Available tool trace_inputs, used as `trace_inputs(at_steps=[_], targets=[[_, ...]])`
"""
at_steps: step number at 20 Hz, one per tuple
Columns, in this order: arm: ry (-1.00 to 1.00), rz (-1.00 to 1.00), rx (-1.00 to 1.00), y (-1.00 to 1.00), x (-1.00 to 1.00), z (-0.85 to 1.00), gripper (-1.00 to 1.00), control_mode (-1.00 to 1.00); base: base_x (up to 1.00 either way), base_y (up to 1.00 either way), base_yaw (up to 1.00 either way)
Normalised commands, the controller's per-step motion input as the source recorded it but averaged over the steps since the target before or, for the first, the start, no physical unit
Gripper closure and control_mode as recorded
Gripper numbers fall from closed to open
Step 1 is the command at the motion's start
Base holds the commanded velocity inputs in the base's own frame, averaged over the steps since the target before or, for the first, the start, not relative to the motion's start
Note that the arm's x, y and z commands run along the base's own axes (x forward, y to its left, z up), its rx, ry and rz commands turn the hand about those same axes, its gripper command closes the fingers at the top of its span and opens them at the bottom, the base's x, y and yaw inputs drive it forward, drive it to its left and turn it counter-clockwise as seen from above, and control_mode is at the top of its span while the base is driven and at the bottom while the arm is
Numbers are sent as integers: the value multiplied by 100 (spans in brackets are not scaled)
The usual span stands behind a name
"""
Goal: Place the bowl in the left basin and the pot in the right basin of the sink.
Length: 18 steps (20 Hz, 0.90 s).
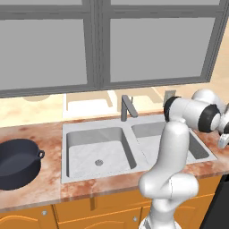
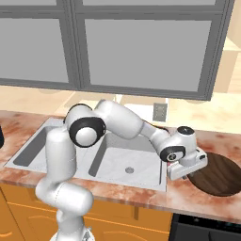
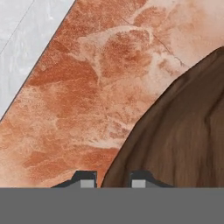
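My gripper [image 3: 113, 180] straddles the near rim of the bowl [image 2: 217, 175], jaws narrowed on it, though I cannot tell if they pinch; the bowl sits on the counter [image 2: 188, 195] right of the sink [image 1: 96, 172]; the pot [image 1: 17, 163] rests far left.

The pot [image 1: 17, 163] is sitting on the tabletop [image 1: 49, 134] at nine o'clock of the sink [image 1: 134, 147], both basins lying bare.

bright even light, soft shadows, sharp
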Motion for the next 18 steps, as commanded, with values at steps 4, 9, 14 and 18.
trace_inputs(at_steps=[4,9,14,18], targets=[[-2,0,0,3,-1,15,100,-100,0,0,0],[-9,0,-3,23,-7,26,100,-100,0,0,0],[-12,0,-5,37,-4,28,100,-100,0,0,0],[-16,0,-8,37,-10,28,100,-100,0,0,0]])
